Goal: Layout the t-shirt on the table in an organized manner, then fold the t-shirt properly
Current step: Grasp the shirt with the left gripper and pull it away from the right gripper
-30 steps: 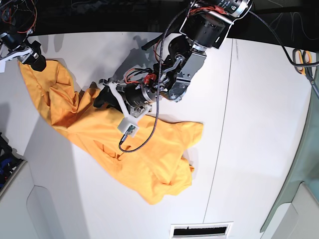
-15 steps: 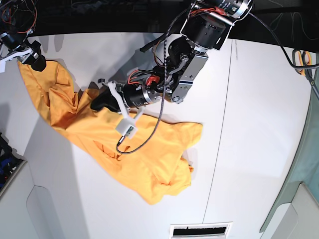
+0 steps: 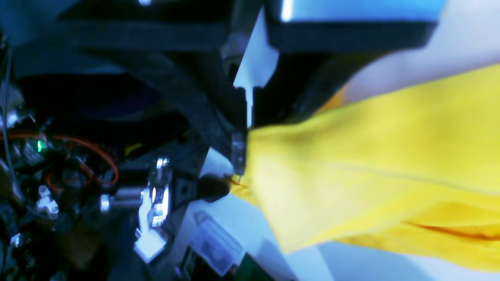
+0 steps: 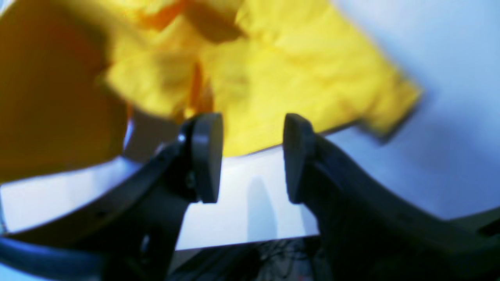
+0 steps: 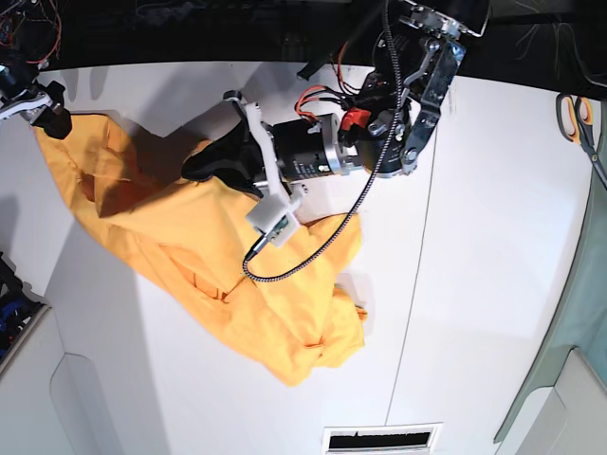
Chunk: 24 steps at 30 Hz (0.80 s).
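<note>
Cloth fills the left wrist view: the left gripper (image 3: 244, 128) has its jaws clenched on an edge of the orange-yellow t-shirt (image 3: 371, 171). In the right wrist view the right gripper (image 4: 252, 156) stands with jaws released, nothing between them, the shirt just beyond. In the base view the t-shirt lies rumpled across the white worktop (image 5: 493, 284), its upper part raised at the left gripper.

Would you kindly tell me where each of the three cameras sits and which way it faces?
Base: overhead, looking down on the table, the t-shirt and both arms.
Left wrist: on the left arm, facing the left gripper shut on shirt fabric.
Right wrist: on the right arm, facing out between the right gripper fingers toward the shirt.
All share the t-shirt.
</note>
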Each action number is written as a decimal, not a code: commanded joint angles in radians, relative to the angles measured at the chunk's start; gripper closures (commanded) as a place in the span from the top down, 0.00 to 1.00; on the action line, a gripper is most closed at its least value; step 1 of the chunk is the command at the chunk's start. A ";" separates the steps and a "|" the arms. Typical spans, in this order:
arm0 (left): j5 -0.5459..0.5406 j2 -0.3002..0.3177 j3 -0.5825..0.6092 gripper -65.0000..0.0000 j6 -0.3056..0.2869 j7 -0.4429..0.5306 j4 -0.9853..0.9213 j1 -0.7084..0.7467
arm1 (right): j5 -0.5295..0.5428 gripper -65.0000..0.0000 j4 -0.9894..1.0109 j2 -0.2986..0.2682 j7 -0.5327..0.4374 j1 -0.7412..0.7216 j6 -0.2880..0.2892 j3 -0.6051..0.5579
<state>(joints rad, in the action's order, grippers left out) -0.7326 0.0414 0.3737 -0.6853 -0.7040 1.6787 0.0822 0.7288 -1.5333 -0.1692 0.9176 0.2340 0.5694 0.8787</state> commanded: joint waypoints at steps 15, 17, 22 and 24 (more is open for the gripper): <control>-0.222 0.161 -0.122 0.00 -0.013 -0.127 0.047 -0.010 | -0.084 0.39 0.019 -0.147 -0.099 -0.012 -0.005 -0.002; -0.262 0.162 -0.163 0.00 -0.013 -0.180 0.047 -0.010 | -0.101 0.39 0.071 -0.148 -0.145 -0.012 -0.005 -0.013; -0.348 0.214 -0.211 0.00 -0.013 -0.229 0.047 -0.010 | -0.143 0.39 0.225 -0.150 -0.238 -0.050 -0.005 -0.070; -0.348 0.246 -0.211 0.00 -0.013 -0.234 0.047 -0.010 | -0.155 0.39 0.275 -0.150 -0.241 -0.086 -0.005 -0.089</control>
<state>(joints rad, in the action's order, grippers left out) -1.0523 0.2859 0.1677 -0.6853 -0.9504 1.7069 0.0860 0.5575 -1.2411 -0.2985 0.7029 0.1596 0.5598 0.7856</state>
